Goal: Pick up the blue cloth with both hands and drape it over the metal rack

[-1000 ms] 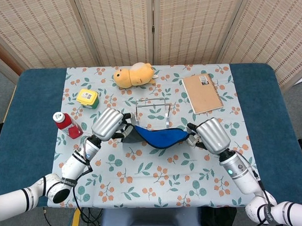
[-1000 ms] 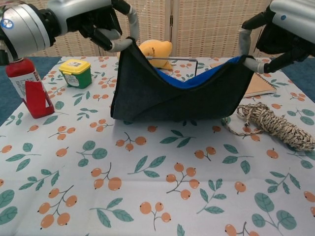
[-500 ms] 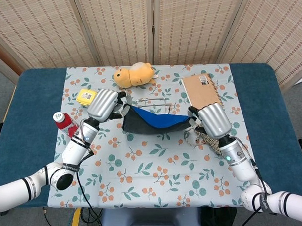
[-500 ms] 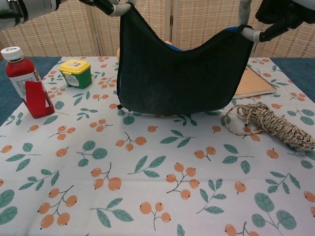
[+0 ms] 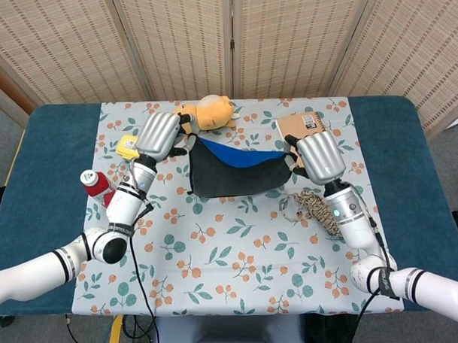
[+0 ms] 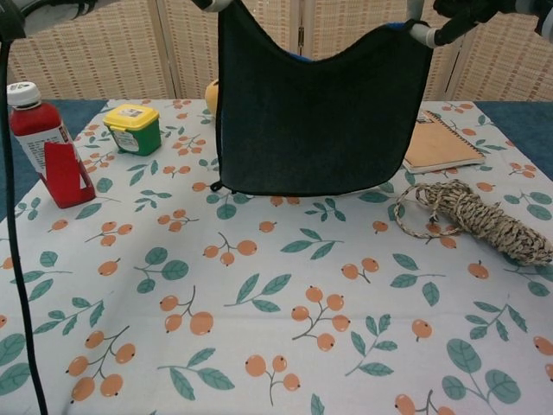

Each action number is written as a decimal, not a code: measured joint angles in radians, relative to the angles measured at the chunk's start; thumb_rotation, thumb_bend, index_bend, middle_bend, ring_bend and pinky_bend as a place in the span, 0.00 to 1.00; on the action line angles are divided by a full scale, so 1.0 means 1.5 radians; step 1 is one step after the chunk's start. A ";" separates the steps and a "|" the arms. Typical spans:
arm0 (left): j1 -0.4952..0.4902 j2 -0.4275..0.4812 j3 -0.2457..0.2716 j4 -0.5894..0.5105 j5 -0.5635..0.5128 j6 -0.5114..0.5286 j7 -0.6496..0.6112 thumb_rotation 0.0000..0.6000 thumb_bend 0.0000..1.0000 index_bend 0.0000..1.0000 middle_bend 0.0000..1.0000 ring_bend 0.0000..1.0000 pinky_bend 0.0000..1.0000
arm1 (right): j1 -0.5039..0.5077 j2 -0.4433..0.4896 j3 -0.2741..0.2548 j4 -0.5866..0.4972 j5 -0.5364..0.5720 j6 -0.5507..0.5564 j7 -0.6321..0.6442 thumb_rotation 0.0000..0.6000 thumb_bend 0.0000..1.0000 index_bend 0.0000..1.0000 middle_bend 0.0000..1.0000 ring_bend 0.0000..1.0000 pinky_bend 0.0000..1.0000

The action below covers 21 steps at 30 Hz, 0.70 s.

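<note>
The blue cloth (image 5: 236,173) hangs stretched between my two hands above the middle of the table, with its dark underside facing the chest camera (image 6: 315,112). My left hand (image 5: 158,135) pinches its left top corner. My right hand (image 5: 319,157) pinches the right top corner, and its fingers (image 6: 422,33) show at the top edge of the chest view. The cloth's lower edge hangs just above the tablecloth. The metal rack is hidden by the cloth in both views.
A yellow plush toy (image 5: 208,112) lies at the back. A brown notebook (image 6: 441,143) and a coil of rope (image 6: 471,220) are on the right. A red bottle (image 6: 43,143) and a green jar with a yellow lid (image 6: 131,127) stand on the left.
Both hands have lifted the cloth higher and carried it away from me, toward the back of the table. The rack, visible a second ago, is now covered from view.
</note>
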 measured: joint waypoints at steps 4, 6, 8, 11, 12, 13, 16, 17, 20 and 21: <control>-0.015 -0.008 -0.002 0.029 -0.023 -0.004 0.014 1.00 0.58 0.59 1.00 0.96 1.00 | 0.016 -0.015 0.008 0.026 0.023 -0.011 -0.002 1.00 0.55 0.71 0.98 0.95 0.96; -0.021 -0.011 -0.002 0.041 -0.035 -0.007 0.019 1.00 0.58 0.59 1.00 0.96 1.00 | 0.026 -0.023 0.011 0.042 0.032 -0.017 -0.003 1.00 0.55 0.71 0.98 0.95 0.96; -0.027 -0.014 -0.002 0.055 -0.044 -0.012 0.025 1.00 0.58 0.59 1.00 0.96 1.00 | 0.035 -0.029 0.013 0.055 0.038 -0.022 -0.003 1.00 0.55 0.71 0.98 0.95 0.96; -0.034 -0.018 0.001 0.076 -0.054 -0.018 0.031 1.00 0.58 0.59 1.00 0.96 1.00 | 0.051 -0.042 0.017 0.077 0.049 -0.030 -0.005 1.00 0.55 0.71 0.98 0.95 0.96; -0.037 -0.020 0.001 0.083 -0.057 -0.019 0.032 1.00 0.58 0.59 1.00 0.96 1.00 | 0.057 -0.047 0.019 0.086 0.053 -0.034 -0.007 1.00 0.55 0.71 0.98 0.95 0.96; -0.040 -0.023 0.001 0.092 -0.061 -0.021 0.033 1.00 0.58 0.59 1.00 0.96 1.00 | 0.062 -0.050 0.019 0.093 0.056 -0.037 -0.008 1.00 0.55 0.71 0.98 0.95 0.96; -0.048 -0.031 0.001 0.117 -0.071 -0.025 0.036 1.00 0.58 0.59 1.00 0.96 1.00 | 0.077 -0.061 0.022 0.114 0.065 -0.045 -0.011 1.00 0.55 0.71 0.98 0.95 0.96; -0.050 -0.033 0.001 0.125 -0.074 -0.026 0.037 1.00 0.58 0.59 1.00 0.96 1.00 | 0.082 -0.065 0.023 0.121 0.067 -0.048 -0.011 1.00 0.55 0.71 0.98 0.95 0.96; -0.058 -0.040 0.002 0.148 -0.086 -0.033 0.041 1.00 0.58 0.59 1.00 0.96 1.00 | 0.097 -0.075 0.025 0.144 0.076 -0.058 -0.015 1.00 0.55 0.71 0.98 0.95 0.96; -0.060 -0.041 0.002 0.155 -0.090 -0.035 0.043 1.00 0.58 0.59 1.00 0.96 1.00 | 0.103 -0.080 0.025 0.153 0.080 -0.062 -0.016 1.00 0.55 0.71 0.98 0.95 0.96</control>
